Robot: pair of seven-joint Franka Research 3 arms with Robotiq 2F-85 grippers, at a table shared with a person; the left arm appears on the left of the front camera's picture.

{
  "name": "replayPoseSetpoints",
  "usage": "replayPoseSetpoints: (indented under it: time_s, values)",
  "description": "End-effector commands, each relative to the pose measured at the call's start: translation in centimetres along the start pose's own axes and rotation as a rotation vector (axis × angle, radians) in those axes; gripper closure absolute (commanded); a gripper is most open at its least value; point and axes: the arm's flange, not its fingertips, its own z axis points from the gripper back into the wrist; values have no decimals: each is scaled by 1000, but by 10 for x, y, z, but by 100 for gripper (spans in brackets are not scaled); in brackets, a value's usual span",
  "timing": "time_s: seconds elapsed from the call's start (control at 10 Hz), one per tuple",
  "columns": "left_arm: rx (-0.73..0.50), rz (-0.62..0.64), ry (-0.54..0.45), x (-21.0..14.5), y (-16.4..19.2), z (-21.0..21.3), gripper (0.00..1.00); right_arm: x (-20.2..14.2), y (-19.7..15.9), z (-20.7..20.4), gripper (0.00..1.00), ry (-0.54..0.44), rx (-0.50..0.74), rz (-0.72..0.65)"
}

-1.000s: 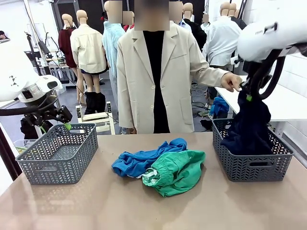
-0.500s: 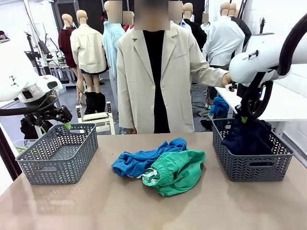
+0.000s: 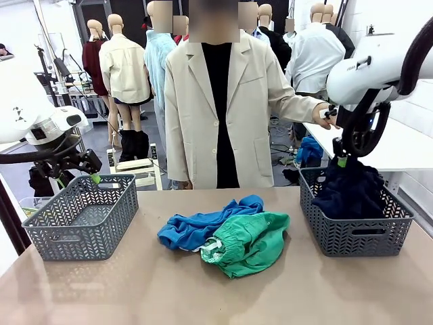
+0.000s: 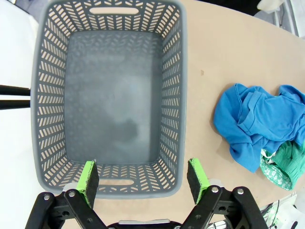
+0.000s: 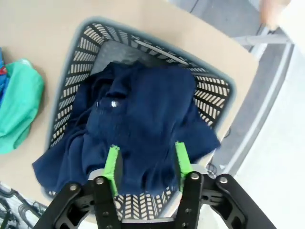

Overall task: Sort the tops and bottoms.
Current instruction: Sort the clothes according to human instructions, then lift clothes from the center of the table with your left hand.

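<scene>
The navy bottoms [image 5: 143,105] lie heaped in the right basket [image 3: 355,237], at the table's [image 3: 135,291] right edge. One fold spills over the basket's left rim. That basket looks to be the one chosen for bottoms. The right gripper [image 5: 147,149] hangs just above the heap with its fingers partly apart. Navy cloth shows in the gap, but it seems to lie loose below and is not pinched, so I judge this garment delivered and let go.

The left gripper [image 4: 142,167] hovers over the near rim of the left basket [image 4: 171,95], at the table's left edge, with its fingers spread wide and nothing between them. This basket holds nothing yet and is presumably kept for tops. The arm waits there, likely so as not to crowd the middle.

The blue top [image 3: 196,227] and the green bottoms [image 3: 250,240] lie crumpled together at the middle of the table, between the two baskets. The green piece sits nearer the robot's edge and partly overlaps the blue one. Because they touch, lifting one may drag the other, so a pick should take cloth well away from the overlap.

A person stands at the far edge, one hand [image 3: 323,115] reaching towards the right arm, apart from the garments.
</scene>
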Motion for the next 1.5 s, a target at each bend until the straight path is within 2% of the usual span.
replayPoseSetpoints:
  time_s: [0.0,0.4,0.6,1.2,1.3,1.4]
  values:
    - [2,21,5,-2,0,2,4,-15,9,29,0,-42,-43,33]
    - [2,21,5,-2,0,2,4,-36,15,86,0,-139,-68,16]
    - [2,21,5,-2,0,2,4,-22,11,90,0,-123,-64,15]
    - [2,21,5,-2,0,2,4,-22,11,90,0,-123,-64,15]
    - [2,21,5,-2,0,2,4,-25,12,89,0,-120,-62,15]
    - [2,21,5,-2,0,2,4,-52,-13,92,0,-158,-71,-76]
